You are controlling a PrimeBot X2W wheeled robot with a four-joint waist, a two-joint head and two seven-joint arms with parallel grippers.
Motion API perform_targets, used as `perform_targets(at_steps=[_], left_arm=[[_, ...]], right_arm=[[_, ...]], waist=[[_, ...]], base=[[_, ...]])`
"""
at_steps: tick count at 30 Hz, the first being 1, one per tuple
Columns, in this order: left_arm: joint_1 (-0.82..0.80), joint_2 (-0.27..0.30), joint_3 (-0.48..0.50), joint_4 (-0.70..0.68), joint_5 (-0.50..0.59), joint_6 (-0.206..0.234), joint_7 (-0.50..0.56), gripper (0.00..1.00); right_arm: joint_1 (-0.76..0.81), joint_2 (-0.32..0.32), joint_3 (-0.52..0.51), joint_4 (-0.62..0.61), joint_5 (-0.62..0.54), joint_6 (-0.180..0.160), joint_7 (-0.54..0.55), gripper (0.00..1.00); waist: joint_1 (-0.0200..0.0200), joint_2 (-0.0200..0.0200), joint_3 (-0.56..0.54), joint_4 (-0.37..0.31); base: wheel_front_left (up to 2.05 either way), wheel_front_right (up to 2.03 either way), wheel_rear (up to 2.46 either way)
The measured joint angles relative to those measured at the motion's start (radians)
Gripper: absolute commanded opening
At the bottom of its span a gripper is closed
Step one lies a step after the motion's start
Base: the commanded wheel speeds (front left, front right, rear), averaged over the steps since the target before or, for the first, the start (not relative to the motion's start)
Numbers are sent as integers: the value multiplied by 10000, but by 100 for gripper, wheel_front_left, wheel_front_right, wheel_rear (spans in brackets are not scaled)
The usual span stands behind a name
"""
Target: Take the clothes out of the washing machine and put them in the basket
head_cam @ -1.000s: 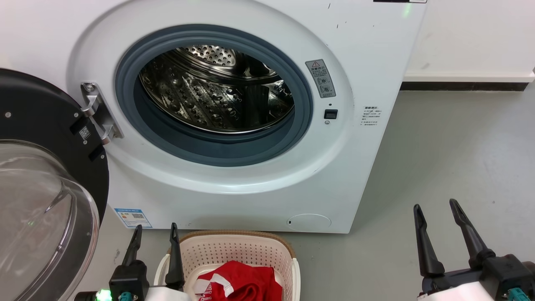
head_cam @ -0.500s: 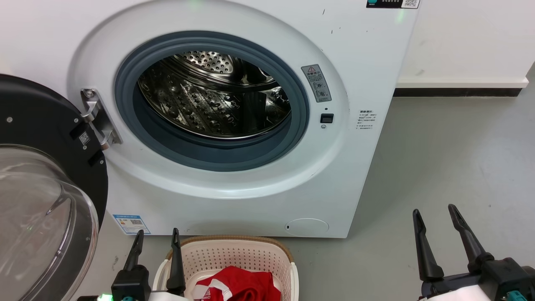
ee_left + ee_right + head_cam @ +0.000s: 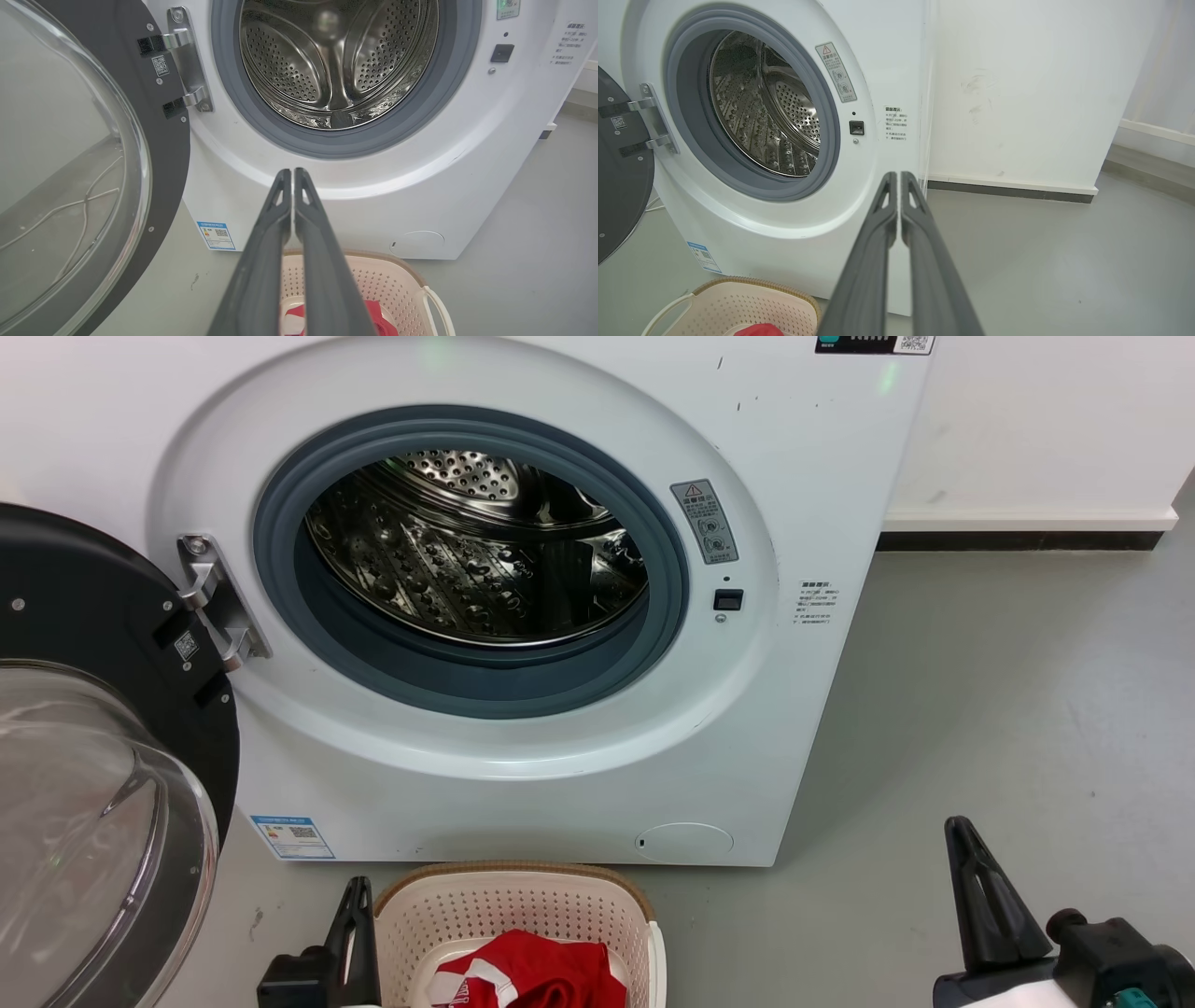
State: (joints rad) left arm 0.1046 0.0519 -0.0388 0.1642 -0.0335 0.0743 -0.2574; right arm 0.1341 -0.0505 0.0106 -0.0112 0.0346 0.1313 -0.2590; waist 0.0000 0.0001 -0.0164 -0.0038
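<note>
Glass door (image 3: 103, 803) stands open at left; the left gripper (image 3: 293, 171), clenched on nothing, sits just beside the basket (image 3: 523, 896), where the clothes (image 3: 537, 971) lie below the washer (image 3: 822, 476), whose drum (image 3: 476, 551) looks empty. Farther right, the right gripper (image 3: 899, 175), likewise clenched and empty, hangs over the floor (image 3: 1027, 709). Risk: the low left gripper may knock the basket rim on moving, or a garment hidden at the drum's near bottom may be missed.

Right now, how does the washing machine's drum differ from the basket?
The drum is shiny steel; the basket is cream plastic. The drum opens to the front; the basket opens upward. The drum shows bare metal; the basket holds red clothes. Both are perforated.
</note>
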Motion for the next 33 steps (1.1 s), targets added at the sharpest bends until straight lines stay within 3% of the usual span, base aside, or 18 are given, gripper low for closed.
perform_targets(at_steps=[33], left_arm=[[-642, -10, 564, 397, -6102, -771, 1463, 0]], right_arm=[[-727, -242, -40, 1037, 6445, -2, 1114, 0]], waist=[[0, 0, 52, 10]], base=[[0, 0, 0]])
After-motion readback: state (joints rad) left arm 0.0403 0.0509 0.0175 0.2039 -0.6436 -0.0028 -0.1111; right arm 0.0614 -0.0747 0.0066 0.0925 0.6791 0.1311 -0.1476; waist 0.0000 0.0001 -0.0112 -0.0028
